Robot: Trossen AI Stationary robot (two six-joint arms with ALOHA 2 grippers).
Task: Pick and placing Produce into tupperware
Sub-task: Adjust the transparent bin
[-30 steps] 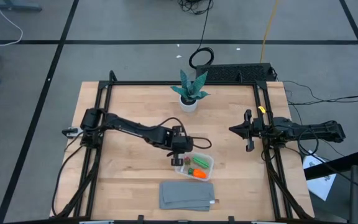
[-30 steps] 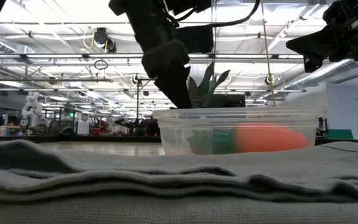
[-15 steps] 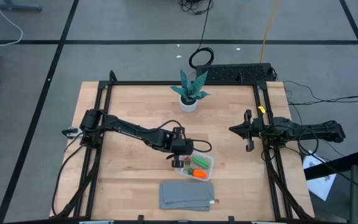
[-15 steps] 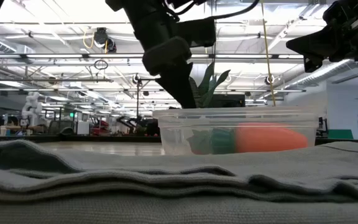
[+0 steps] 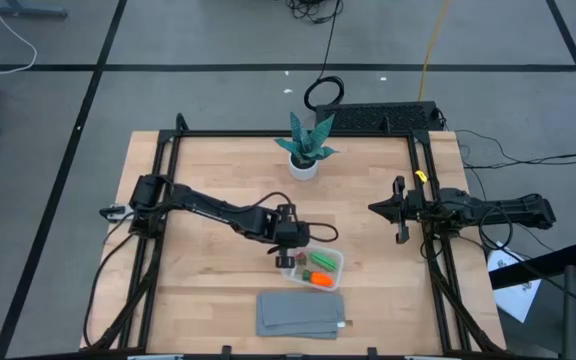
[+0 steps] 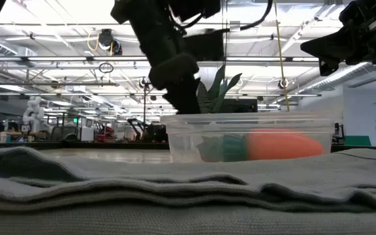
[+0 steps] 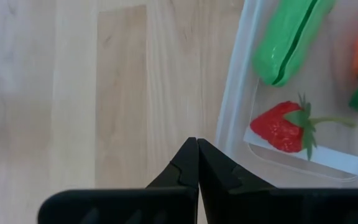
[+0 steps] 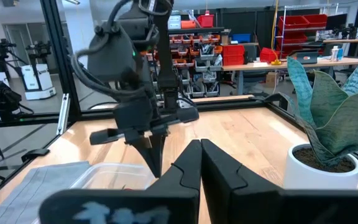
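The clear tupperware (image 5: pixel 330 257) stands on the table near its front middle, and its left wall shows in the left wrist view (image 7: pixel 232 93). Inside it lie the green elongated piece (image 7: pixel 291 37), the orange carrot (image 6: pixel 282 143) and the small red berry (image 7: pixel 281 127). My left gripper (image 7: pixel 197 146) is shut and empty. It points down over bare wood just outside the box's left wall (image 5: pixel 286 262). My right gripper (image 5: pixel 375 209) is shut and empty, held above the table's right side.
A flat grey folded cloth (image 5: pixel 301 314) lies just in front of the box at the near edge. A teal plant in a white pot (image 5: pixel 306 145) stands at the far middle. Bare wood lies to the left and behind the box.
My left gripper has swayed slightly beside the box's left wall, toward the box and back again. It has stayed shut. The pieces in the box have not moved.
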